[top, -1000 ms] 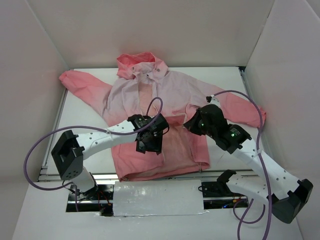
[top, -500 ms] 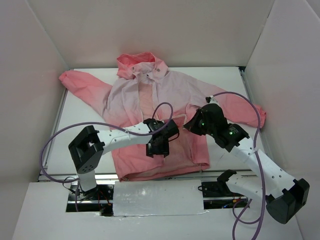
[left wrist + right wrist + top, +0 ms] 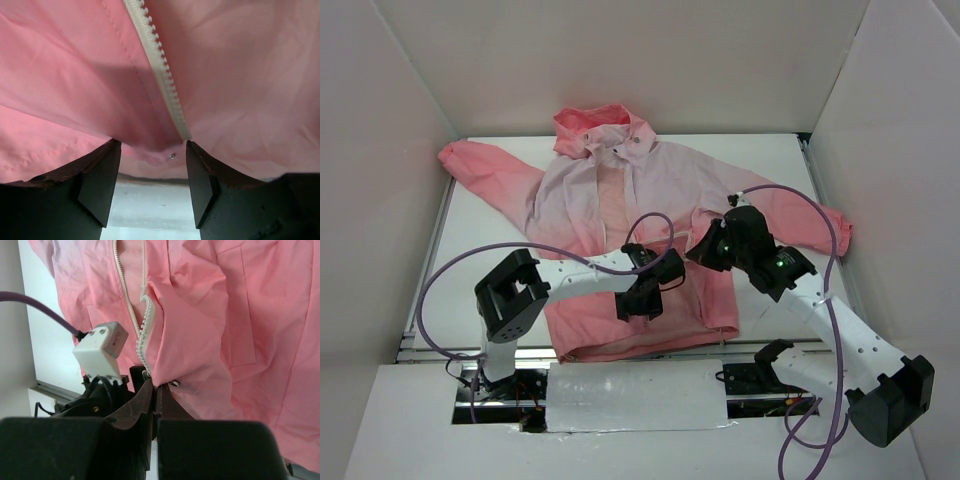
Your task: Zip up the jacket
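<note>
The pink jacket [image 3: 650, 180] lies spread on the table, hood at the far side, front open at the chest. Over its lower front hangs my left gripper [image 3: 642, 300], open. In the left wrist view the bottom end of the white zipper [image 3: 160, 65] and the hem lie just ahead of the left gripper [image 3: 150, 175], with nothing held between its fingers [image 3: 100, 180]. My right gripper [image 3: 700, 250] is a little to the right. In the right wrist view the right gripper [image 3: 156, 390] is shut on the jacket's front edge beside the zipper teeth [image 3: 142, 340].
White walls close in the table on three sides. A foil-covered strip [image 3: 635, 395] runs along the near edge between the arm bases. Purple cables [image 3: 445, 275] loop beside both arms. The left wrist's white camera box [image 3: 100, 350] sits close to the right gripper.
My left arm has swung right and slightly nearer, bringing its gripper close to the right gripper at the jacket's lower front. The right gripper has barely moved and stays shut.
</note>
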Robot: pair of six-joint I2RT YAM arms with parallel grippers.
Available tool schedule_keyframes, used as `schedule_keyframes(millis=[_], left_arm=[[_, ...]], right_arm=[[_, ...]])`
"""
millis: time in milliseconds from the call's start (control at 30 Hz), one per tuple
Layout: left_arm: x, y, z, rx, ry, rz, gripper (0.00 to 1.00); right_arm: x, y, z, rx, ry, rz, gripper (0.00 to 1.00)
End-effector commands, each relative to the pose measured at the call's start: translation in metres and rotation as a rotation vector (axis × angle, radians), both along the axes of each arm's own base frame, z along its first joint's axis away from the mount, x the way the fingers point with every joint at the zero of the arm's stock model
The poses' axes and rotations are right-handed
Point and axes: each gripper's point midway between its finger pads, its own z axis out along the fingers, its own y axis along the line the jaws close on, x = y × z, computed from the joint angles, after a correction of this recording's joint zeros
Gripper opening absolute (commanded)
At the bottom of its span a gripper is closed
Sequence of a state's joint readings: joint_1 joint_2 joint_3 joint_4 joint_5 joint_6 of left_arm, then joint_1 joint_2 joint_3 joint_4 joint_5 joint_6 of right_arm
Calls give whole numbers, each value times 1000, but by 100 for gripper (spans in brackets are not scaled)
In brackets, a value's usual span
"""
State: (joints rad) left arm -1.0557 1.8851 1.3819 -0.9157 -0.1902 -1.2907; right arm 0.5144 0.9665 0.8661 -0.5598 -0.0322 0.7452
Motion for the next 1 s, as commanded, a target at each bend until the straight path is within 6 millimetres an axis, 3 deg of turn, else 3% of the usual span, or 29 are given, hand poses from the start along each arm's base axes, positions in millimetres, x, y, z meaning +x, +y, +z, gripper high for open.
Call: schedule_keyframes(millis=[0,100,167,300,333,367,433,500,633,767,800,867,900,967], left_arm=[[-1,1,-7,30,5,23,67],[-1,4,-13,51,13,23,66],[-1,5,-14,51,11,23,56],[0,13,-18,58,20,31,48],[-1,14,-19,47,30,35,44],[-3,17,-23,48,34,36,29],[1,19,-16,35,18,46,18],[6,18,-5,20,-16,35,16],[23,11,39,-84,-153,2,0],[36,12,82,-189,-287,-66,0],[42,5,109,-289,-362,-74,0],[40,5,122,-366,-421,-168,0],[47,-4,159,-509,-525,-183,0],[42,1,162,-603,-555,-272,0]], right_arm=[[6,4,6,16,-42,17,0],[6,4,7,17,-45,19,0],[6,4,8,16,-47,19,0],[7,5,8,20,-45,19,0],[7,5,9,25,-47,19,0],[8,5,10,28,-49,17,0],[8,6,11,28,-50,16,0],[9,4,10,26,-49,12,0],[9,6,6,47,-41,28,0],[-2,27,19,137,-106,181,0],[-6,32,25,163,-130,225,0],[-13,38,25,190,-133,271,0],[-16,43,32,222,-151,306,0],[-21,51,37,266,-182,370,0]])
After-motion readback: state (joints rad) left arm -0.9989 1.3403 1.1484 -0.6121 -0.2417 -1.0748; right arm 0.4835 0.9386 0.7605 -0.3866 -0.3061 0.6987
